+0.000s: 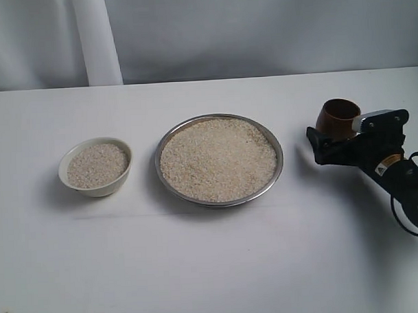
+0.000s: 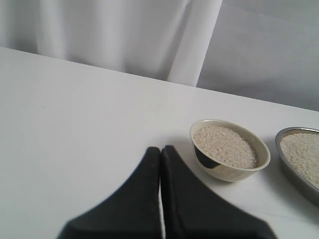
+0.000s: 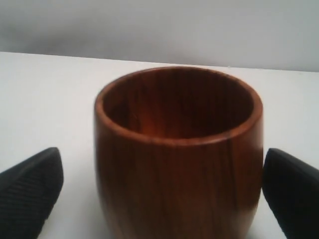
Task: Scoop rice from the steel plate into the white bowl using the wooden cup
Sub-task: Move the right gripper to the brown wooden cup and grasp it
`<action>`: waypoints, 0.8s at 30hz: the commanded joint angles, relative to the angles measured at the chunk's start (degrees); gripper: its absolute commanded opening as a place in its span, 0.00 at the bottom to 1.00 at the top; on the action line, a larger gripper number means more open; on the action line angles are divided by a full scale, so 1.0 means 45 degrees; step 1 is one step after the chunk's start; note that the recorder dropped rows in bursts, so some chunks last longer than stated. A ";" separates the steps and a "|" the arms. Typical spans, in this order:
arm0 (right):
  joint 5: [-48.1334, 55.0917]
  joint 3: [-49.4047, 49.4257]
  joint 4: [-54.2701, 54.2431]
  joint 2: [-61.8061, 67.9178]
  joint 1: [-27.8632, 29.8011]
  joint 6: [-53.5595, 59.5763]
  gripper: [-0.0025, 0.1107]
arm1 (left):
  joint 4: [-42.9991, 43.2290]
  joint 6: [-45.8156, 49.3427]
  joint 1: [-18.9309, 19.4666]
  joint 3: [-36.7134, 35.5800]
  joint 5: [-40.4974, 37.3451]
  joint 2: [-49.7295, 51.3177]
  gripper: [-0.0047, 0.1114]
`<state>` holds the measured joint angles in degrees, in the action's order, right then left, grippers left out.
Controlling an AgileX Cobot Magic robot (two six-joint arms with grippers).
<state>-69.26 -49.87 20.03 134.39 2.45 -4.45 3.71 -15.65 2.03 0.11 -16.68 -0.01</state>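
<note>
straddling the wooden cup [image 1: 338, 119] by the bench's right edge, the right gripper [image 3: 162, 189] sits spread apart, unclamped, lined up to grab.

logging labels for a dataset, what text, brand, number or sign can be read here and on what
Yellow sticker on the right arm: print too small and blurred to read.
Wooden cup, steel plate, white bowl: no text visible.

High overview, low left wrist, common white bowl [image 1: 95, 188]
</note>
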 commanded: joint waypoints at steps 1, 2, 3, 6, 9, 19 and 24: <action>-0.0157 -0.0475 0.0119 0.0361 0.0082 -0.0356 0.95 | -0.0049 -0.0031 -0.0065 -0.0024 0.0072 0.0003 0.04; -0.0157 -0.0599 0.0119 0.0452 0.0082 -0.0459 0.95 | -0.0049 -0.0031 -0.0065 -0.0024 0.0072 0.0003 0.04; -0.0157 -0.0749 0.0119 0.0453 0.0082 -0.0452 0.95 | -0.0049 -0.0031 -0.0065 -0.0024 0.0072 0.0003 0.04; -0.0157 -0.0950 0.0093 0.0453 0.0082 -0.0452 0.95 | -0.0049 -0.0031 -0.0065 -0.0024 0.0072 0.0003 0.04; -0.0157 -0.0950 -0.0340 0.0453 0.0082 -0.0452 0.95 | -0.0049 -0.0031 -0.0065 -0.0024 0.0072 0.0003 0.04; 0.0276 -0.1687 0.0214 0.0453 0.0058 -0.0560 0.95 | -0.0049 -0.0031 -0.0065 -0.0024 0.0072 0.0003 0.04; 0.0514 -0.1687 0.0075 0.0453 0.0082 -0.0560 0.95 | -0.0049 -0.0031 -0.0065 -0.0024 0.0072 0.0003 0.04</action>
<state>-68.05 -57.27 20.02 136.41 2.45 -6.60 3.71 -15.65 2.03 0.11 -16.68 -0.01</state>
